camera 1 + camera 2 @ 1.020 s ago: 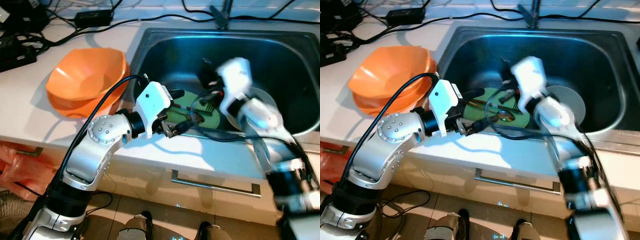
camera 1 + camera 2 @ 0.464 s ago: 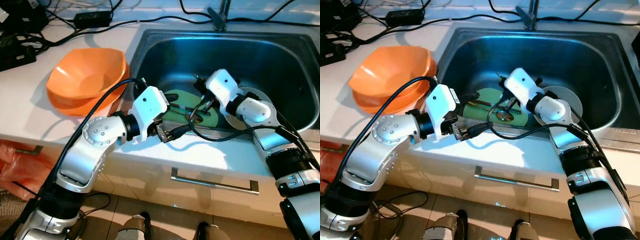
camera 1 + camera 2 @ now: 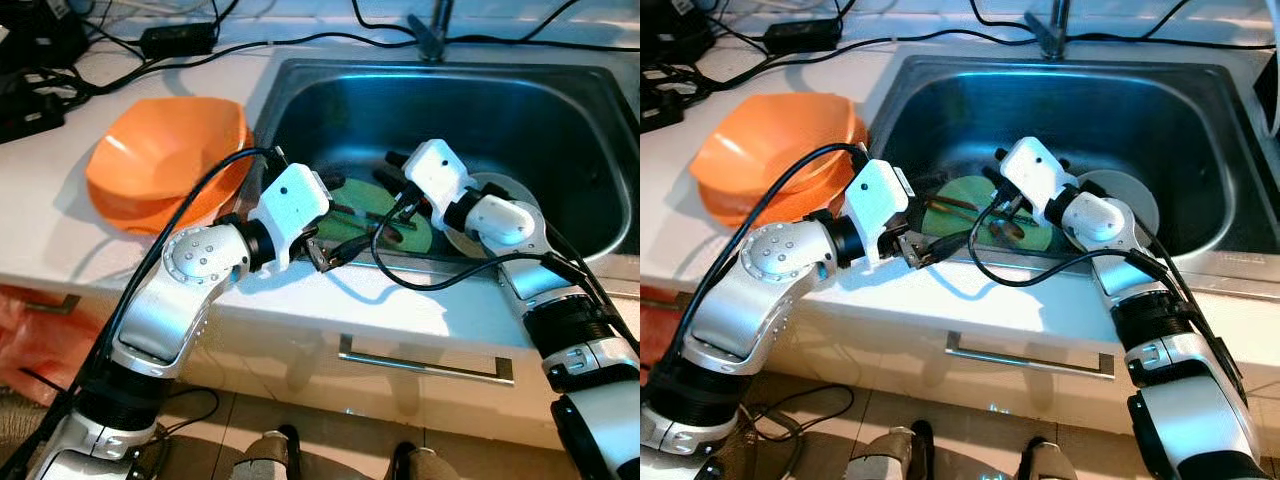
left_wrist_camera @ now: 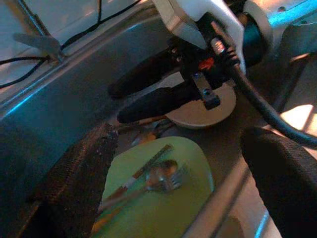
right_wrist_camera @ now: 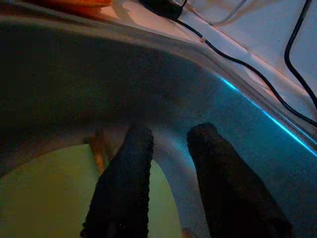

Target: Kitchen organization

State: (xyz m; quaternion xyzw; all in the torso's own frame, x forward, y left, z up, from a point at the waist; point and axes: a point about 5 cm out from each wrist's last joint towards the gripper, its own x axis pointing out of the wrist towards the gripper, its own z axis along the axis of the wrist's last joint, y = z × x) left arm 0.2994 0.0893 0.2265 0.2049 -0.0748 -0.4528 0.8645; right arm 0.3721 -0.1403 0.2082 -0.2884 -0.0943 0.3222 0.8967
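A green plate (image 3: 356, 196) lies on the sink floor with a fork and spoon (image 4: 158, 178) and other cutlery on it. Beside it, to the right, sits a small grey plate (image 3: 500, 190). My right gripper (image 3: 392, 190) hovers low over the green plate's far side; it is open, with nothing between its fingers (image 5: 124, 188). My left gripper (image 3: 348, 225) is at the sink's front left, just over the green plate's near edge. It stands wide open and empty, its fingers (image 4: 79, 183) spread to either side of the plate.
Stacked orange bowls (image 3: 165, 160) rest on the white counter left of the steel sink (image 3: 540, 120). Black cables and a power adapter (image 3: 175, 38) run along the back, by the faucet (image 3: 435, 30). A drawer handle (image 3: 425, 362) is below the counter's front edge.
My right gripper has swung down and left, from a blur above the grey plate to low over the green plate. The left gripper has edged a little to the left.
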